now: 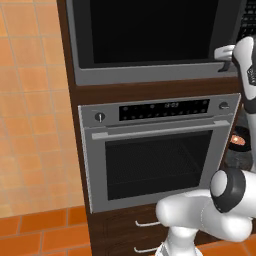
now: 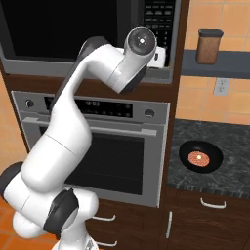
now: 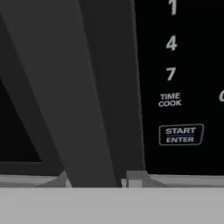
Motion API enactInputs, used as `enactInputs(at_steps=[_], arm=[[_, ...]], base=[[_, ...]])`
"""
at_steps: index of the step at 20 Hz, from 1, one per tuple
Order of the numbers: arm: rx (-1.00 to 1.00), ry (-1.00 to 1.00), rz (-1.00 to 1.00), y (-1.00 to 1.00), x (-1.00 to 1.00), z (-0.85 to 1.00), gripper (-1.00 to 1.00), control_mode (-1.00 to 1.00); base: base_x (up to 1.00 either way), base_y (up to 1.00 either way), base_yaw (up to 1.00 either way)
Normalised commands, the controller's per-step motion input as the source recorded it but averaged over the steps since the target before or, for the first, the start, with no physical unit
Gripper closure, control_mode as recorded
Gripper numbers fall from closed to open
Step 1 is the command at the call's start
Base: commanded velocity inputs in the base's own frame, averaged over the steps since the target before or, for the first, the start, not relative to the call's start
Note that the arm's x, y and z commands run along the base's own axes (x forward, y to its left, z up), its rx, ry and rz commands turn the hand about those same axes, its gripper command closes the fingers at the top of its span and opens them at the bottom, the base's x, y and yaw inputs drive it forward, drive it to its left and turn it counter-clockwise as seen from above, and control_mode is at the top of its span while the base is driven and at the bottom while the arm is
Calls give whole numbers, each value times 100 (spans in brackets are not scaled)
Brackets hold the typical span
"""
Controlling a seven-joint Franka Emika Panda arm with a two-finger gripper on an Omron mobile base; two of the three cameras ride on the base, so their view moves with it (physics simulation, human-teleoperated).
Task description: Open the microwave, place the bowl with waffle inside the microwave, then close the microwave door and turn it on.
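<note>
The microwave (image 1: 150, 40) sits built in above the oven (image 1: 155, 150). Its door (image 3: 26, 87) is shut; the upright bar handle (image 3: 94, 96) stands between the gripper (image 3: 98, 180) fingertips, which straddle it, grip not confirmed.

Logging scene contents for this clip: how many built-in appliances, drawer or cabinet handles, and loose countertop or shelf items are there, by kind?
Built-in appliances: 2 (microwave, oven)
Cabinet and drawer handles: 4 (two drawer handles under the oven, two on the cabinet under the counter)
Loose items: 2 (bowl with waffle, jar)
Total: 8
</note>
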Motion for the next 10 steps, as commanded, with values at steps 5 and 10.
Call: enactInputs(at_steps=[5, 10], arm=[[-3, -7, -14, 55, -89, 0, 100, -100], [-3, -8, -35, 36, -100, 0, 100, -100]], base=[[0, 0, 0], [0, 0, 0]])
